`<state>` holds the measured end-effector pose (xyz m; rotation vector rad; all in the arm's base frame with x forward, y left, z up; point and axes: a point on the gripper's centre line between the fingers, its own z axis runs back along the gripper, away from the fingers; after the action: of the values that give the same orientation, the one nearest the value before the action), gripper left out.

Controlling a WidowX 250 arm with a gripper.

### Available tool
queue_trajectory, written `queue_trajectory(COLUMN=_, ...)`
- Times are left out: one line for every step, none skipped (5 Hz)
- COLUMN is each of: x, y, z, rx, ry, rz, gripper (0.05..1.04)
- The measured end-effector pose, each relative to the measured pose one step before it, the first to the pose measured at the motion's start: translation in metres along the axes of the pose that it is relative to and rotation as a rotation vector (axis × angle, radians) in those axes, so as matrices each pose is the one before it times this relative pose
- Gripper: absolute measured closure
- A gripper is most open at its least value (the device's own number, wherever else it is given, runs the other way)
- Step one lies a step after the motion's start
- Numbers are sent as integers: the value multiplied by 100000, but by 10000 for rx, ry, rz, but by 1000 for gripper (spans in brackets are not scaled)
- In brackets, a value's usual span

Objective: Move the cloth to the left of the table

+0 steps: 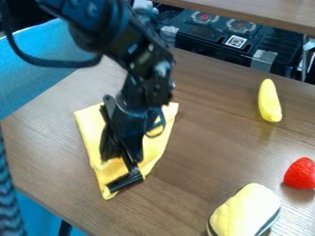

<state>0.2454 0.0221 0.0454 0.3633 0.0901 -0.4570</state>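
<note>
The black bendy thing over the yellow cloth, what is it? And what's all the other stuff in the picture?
That is a black robot arm, a machine that moves things. The hand-like part at its end is the gripper. A camera looks down at a slant, so the arm comes in from the top. The gripper is right over the yellow cloth, but I can't tell if it is holding it. On the brown wooden table there are also a yellow banana-shaped thing, a round red thing and a chunky pale-yellow thing with a dark edge.

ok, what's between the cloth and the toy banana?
Just brown wood-grain tabletop between the cloth and the toy banana, per the camera view.
</note>
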Motion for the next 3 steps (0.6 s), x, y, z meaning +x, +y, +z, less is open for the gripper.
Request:
queue_trajectory(x=729, y=1748, z=1342, rx=-890, ry=-252, rz=427, gripper=1033)
queue_trajectory(x=2041, y=2272, z=2153, rx=-760, ry=-634, rz=843, gripper=1033)
queue_trajectory(x=2018, y=1323, z=-478, rx=-702, ry=33, rz=580, gripper=1033)
